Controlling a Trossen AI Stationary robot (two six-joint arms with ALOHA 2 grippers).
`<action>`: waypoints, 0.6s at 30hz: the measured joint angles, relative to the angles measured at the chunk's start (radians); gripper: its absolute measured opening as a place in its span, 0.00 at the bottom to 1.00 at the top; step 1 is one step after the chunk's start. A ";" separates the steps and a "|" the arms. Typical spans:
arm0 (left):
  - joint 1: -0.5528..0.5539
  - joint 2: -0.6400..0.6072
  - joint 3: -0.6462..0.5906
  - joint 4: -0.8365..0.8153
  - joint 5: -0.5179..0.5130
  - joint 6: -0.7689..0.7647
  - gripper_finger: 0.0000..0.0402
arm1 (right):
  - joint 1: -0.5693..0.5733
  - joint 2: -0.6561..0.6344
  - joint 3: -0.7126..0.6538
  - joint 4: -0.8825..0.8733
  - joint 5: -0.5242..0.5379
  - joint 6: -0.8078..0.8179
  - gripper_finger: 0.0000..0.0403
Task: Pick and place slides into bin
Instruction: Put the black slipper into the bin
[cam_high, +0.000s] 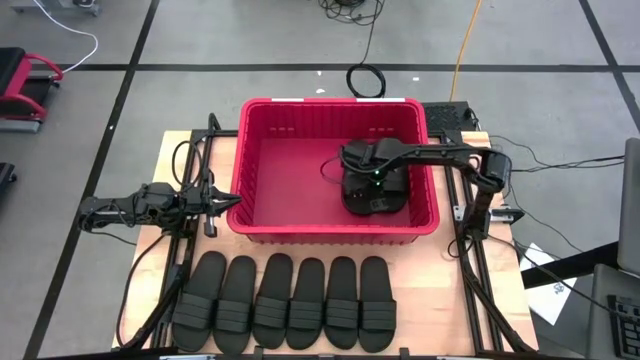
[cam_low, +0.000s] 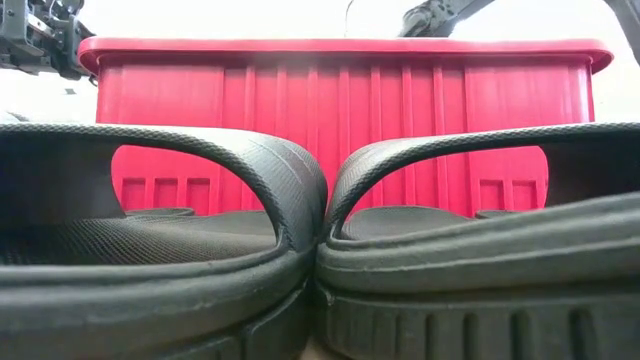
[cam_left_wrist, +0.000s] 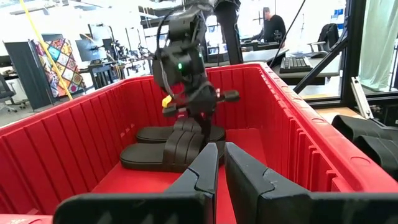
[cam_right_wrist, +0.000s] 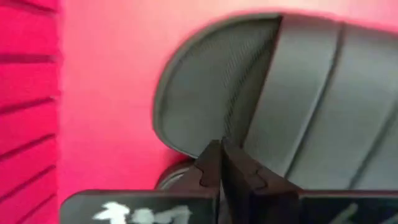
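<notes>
The red bin (cam_high: 262, 225) stands at the table's middle far side. Two black slides (cam_high: 375, 190) lie side by side on its floor at the right; they also show in the left wrist view (cam_left_wrist: 158, 155). My right gripper (cam_left_wrist: 198, 119) reaches down inside the bin, shut at the nearer slide's ribbed strap (cam_right_wrist: 311, 106). Several more slides (cam_high: 290, 300) lie in a row on their soles along the table's near edge. My left gripper (cam_high: 225, 198) hovers shut and empty just outside the bin's left wall. My right gripper has its two fingers shut at the front edge of the slide's strap (cam_right_wrist: 245, 109), with nothing between the fingertips (cam_right_wrist: 211, 163). The fingers come from above, pointing down. The slide rests with its sole (cam_right_wrist: 199, 93) on the bin's floor beside the other slide.
The bin's left half (cam_high: 285, 180) is bare red floor. The row of slides fills the low view's foreground (cam_low: 200, 270) with the bin's near wall (cam_low: 340, 110) behind. Cables and frame rails run along both table sides (cam_high: 180, 290).
</notes>
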 joint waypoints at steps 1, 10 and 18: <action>0.000 0.000 0.000 0.000 0.000 0.000 0.08 | -0.003 -0.017 0.000 0.000 -0.013 -0.006 0.00; 0.000 0.000 0.000 0.010 0.000 -0.009 0.08 | -0.079 -0.317 0.000 0.223 -0.383 0.216 0.00; 0.000 0.002 -0.005 0.147 -0.003 -0.103 0.08 | -0.121 -0.660 -0.071 0.800 -0.534 0.634 0.00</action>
